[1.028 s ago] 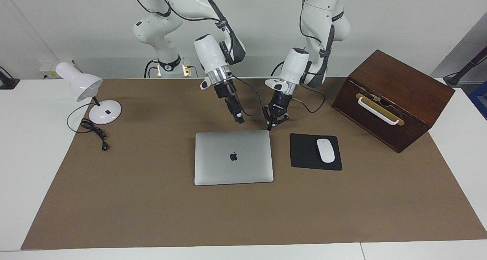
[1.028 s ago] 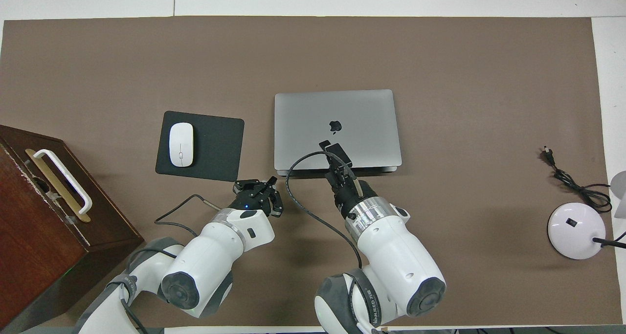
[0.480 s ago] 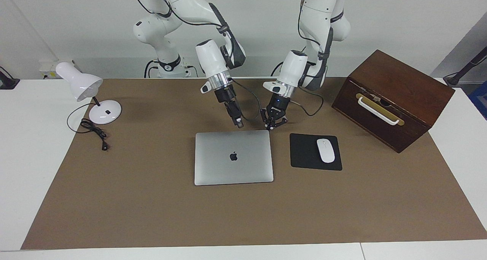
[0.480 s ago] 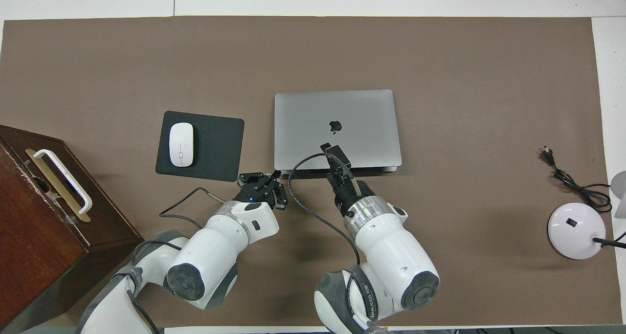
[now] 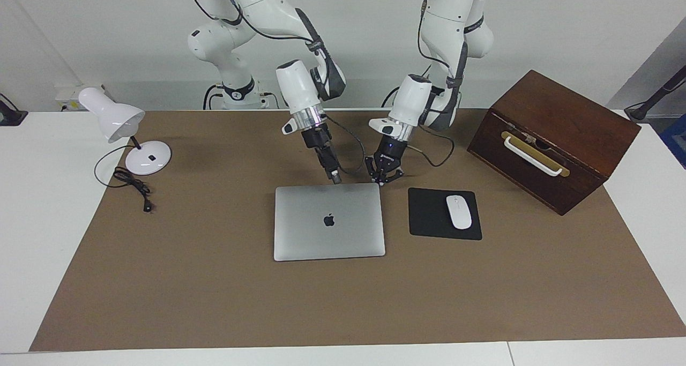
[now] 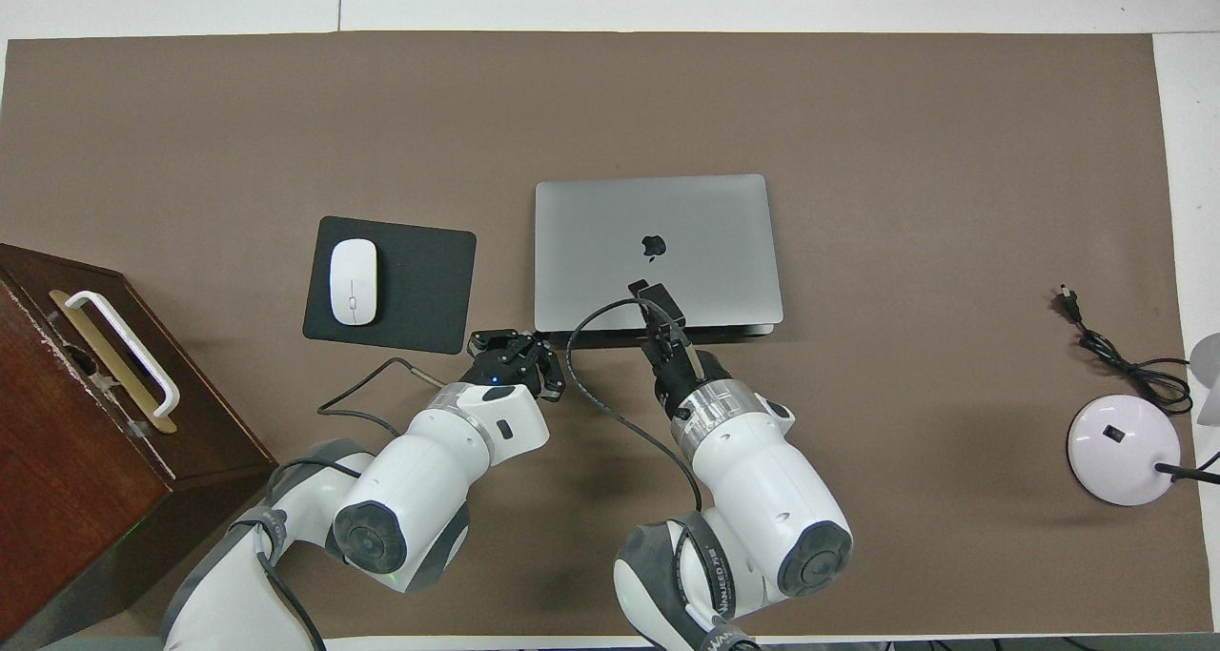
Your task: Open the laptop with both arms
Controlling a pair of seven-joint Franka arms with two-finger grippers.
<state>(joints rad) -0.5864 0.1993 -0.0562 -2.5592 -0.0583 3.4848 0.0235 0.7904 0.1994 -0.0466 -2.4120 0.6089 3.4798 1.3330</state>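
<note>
Facing view: both pincers are close to the closed laptop (image 5: 329, 221) lying mid-counter, left pincer (image 5: 381, 182) clenched empty at its corner, right pincer (image 5: 336, 180) unreadable, so lifting looks imminent.

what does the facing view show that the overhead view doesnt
Only the facing view shows the lamp's whole white shade, the arms' bases at the wall, and how low the grippers hang by the laptop edge nearest the robots.

Only the overhead view shows that edge itself, with the right gripper covering part of the lid.

Both show the closed laptop, the white mouse on the black mouse pad, the wooden box, the lamp base, and the shut left gripper at the laptop corner nearest the pad.
</note>
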